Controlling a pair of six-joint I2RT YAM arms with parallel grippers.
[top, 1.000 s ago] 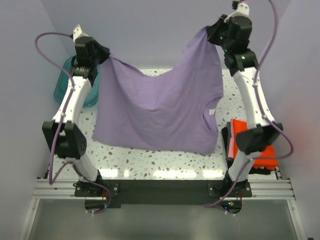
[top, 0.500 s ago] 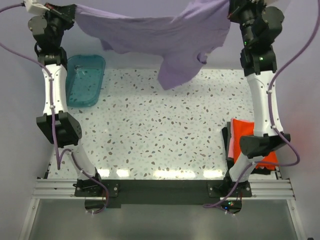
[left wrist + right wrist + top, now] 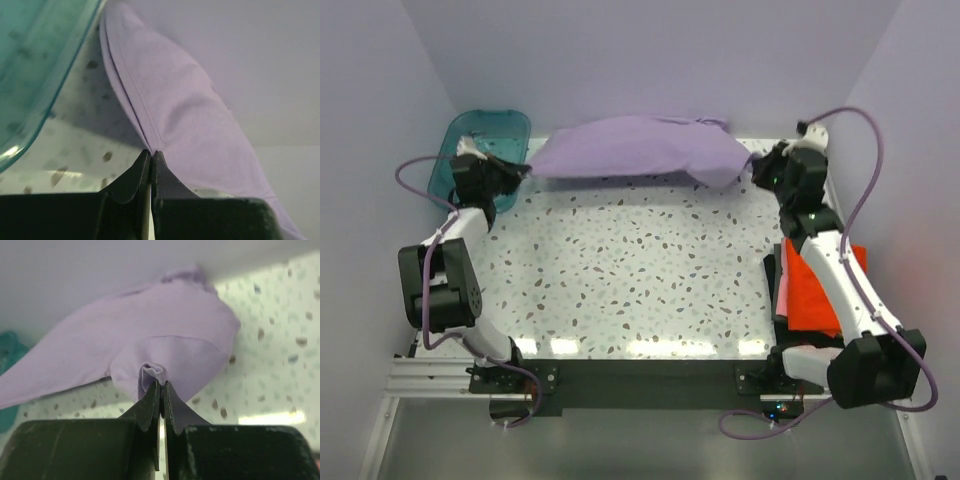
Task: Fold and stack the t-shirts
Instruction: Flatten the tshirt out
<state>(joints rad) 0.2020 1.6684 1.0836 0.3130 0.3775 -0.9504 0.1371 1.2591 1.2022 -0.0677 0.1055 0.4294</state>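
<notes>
The purple t-shirt [image 3: 630, 150] stretches bunched along the far edge of the table [image 3: 640, 270]; left fingers [image 3: 129, 181] and right fingers [image 3: 148, 407] clamp its ends; a thin pinch may slip, or cloth may snag the tub [image 3: 470, 135].

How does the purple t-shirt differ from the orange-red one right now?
The purple t-shirt is pinched at both ends by the left gripper and right gripper; the orange-red t-shirt lies free. Purple stretches in a long band along the far edge; orange-red is a compact folded rectangle at the near right. Both are plain cloth.
</notes>
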